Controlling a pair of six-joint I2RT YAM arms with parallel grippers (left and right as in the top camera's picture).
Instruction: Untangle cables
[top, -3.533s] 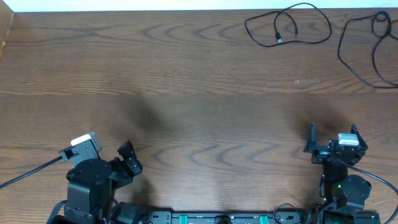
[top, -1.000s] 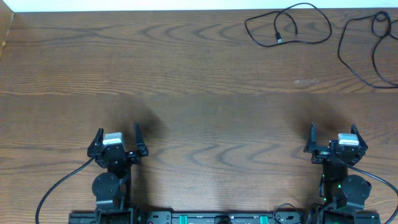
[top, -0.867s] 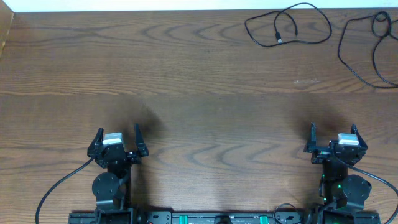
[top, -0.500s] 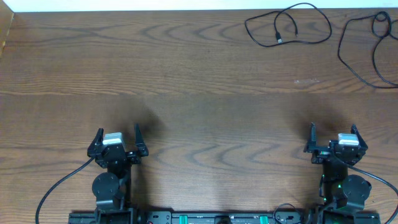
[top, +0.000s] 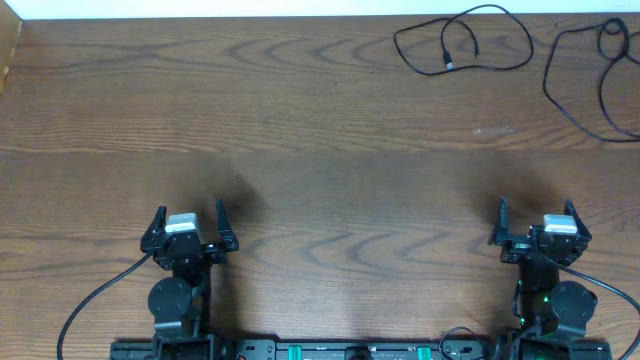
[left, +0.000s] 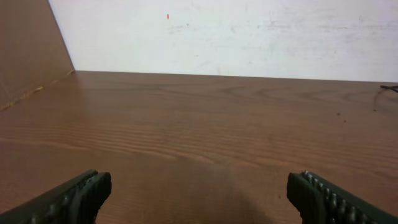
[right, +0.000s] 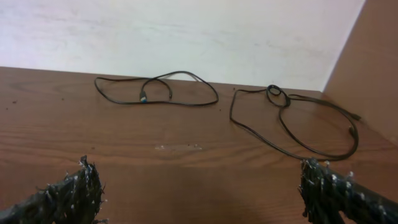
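Black cables (top: 465, 42): two thin cords in the far right corner of the table (top: 300, 130), lying apart, neither crossing the other.
Look: one is a loose loop with its plug (right: 143, 98) inside it. The other has a small tight curl (right: 274, 92) at the far end.
Left gripper (top: 189, 215): spread wide, nothing in it.
Right gripper (top: 536, 212): the same.
Why there: both parked at the near edge, well apart from the cables, so probably resting.

2 black cables: looped cable (right: 143, 98) far ahead of right jaws, toward left; knotted cable (right: 274, 92) far ahead, toward right. 2 grippers: left gripper (top: 190, 210), right gripper (top: 536, 207). 1 table (top: 320, 150).
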